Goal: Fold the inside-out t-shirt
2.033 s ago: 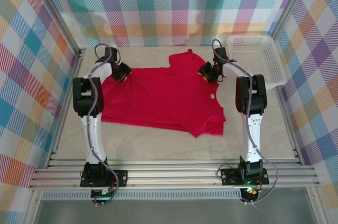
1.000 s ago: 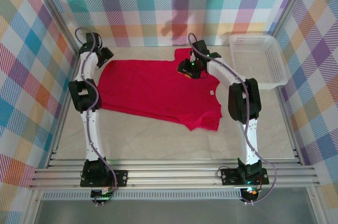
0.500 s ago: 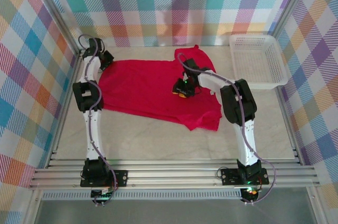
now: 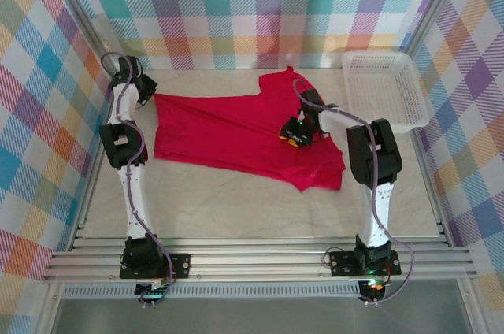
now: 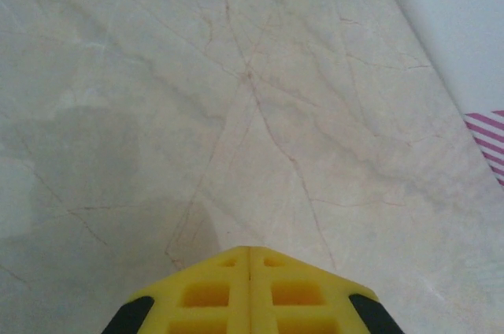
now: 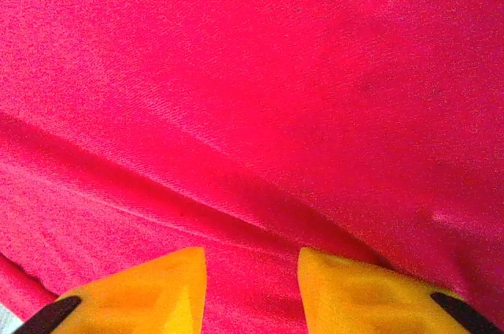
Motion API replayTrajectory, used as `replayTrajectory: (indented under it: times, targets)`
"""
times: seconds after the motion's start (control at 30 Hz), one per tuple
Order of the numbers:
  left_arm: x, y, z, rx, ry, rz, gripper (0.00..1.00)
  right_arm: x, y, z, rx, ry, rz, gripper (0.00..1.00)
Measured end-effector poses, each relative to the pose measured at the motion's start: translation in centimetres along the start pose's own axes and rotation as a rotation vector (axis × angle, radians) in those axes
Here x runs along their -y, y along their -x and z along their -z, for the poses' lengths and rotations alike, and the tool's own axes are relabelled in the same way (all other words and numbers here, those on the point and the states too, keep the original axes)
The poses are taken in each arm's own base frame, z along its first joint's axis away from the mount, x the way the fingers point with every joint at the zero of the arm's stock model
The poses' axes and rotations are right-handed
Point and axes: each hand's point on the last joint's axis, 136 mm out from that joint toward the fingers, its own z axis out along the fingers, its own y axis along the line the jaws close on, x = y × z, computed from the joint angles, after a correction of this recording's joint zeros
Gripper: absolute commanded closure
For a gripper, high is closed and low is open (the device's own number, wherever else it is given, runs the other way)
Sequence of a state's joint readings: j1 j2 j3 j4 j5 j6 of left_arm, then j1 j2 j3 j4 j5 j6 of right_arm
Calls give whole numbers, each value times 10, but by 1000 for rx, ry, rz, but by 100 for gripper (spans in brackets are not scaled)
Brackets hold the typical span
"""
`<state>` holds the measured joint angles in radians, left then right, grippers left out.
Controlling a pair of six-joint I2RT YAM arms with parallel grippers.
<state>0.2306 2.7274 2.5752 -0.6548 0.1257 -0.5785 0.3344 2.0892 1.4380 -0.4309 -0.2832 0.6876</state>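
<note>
The inside-out t-shirt [image 4: 228, 133] lies spread out and wrinkled across the table, plain bright red, with one sleeve toward the back wall. My left gripper [image 4: 144, 88] is at the far left, just beside the shirt's pointed left corner. In the left wrist view the left gripper [image 5: 250, 249] is shut tip to tip over bare marble table [image 5: 236, 98], with no cloth showing. My right gripper [image 4: 291, 135] is low over the shirt's right half. In the right wrist view the right gripper [image 6: 252, 259] stands open, with red shirt fabric [image 6: 260, 74] and a fold ridge under and between its tips.
A white mesh basket [image 4: 376, 53] stands at the back right, apart from the shirt. Checked walls enclose the table on three sides, and one of them [image 5: 465, 27] is close to the left gripper. Bare table [image 4: 236, 200] lies in front of the shirt.
The right gripper has slid rightward across the shirt, and the shirt's right hem has shifted right with it. The left gripper has moved slightly left and back, at the shirt's left corner.
</note>
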Motion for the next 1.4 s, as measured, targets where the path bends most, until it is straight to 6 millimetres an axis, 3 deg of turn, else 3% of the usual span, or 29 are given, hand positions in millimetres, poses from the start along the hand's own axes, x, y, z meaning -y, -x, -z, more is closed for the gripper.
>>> replayTrajectory:
  times: [0.1, 0.23, 0.37, 0.47, 0.57, 0.63, 0.73, 0.8, 0.9, 1.07, 1.23, 1.4]
  targets:
    - [4, 3, 4, 9, -10, -3, 60, -13, -3, -3, -27, 13, 38, 52]
    - [17, 0, 19, 1, -14, -40, 61, -40, -6, 4, -61, 39, 111, 45]
    - [30, -23, 57, -35, 24, -111, 61, -54, -8, 28, -32, 22, 179, 43]
    - [36, -69, 107, -80, 48, -178, 58, -45, -14, 58, 16, -51, 211, 43]
    - [34, -120, 168, -115, 31, -235, 56, -23, -31, 92, 57, -121, 222, 42]
    - [23, -146, 208, -125, 8, -253, 56, -6, -48, 108, 70, -149, 220, 41]
    - [-6, -165, 240, -130, 11, -243, 56, 22, -75, 119, 63, -183, 209, 40]
    - [-26, -177, 245, -155, 37, -244, 56, 37, -90, 121, 52, -194, 203, 40]
    - [-55, -201, 236, -226, 103, -253, 54, 50, -106, 120, 40, -192, 184, 40]
    - [-91, -229, 225, -305, 193, -249, 54, 48, -105, 116, 47, -168, 179, 40]
    - [-99, -230, 204, -321, 226, -234, 54, 39, -99, 111, 52, -142, 182, 40]
    - [-88, -209, 180, -293, 243, -232, 54, 30, -90, 110, 57, -127, 186, 40]
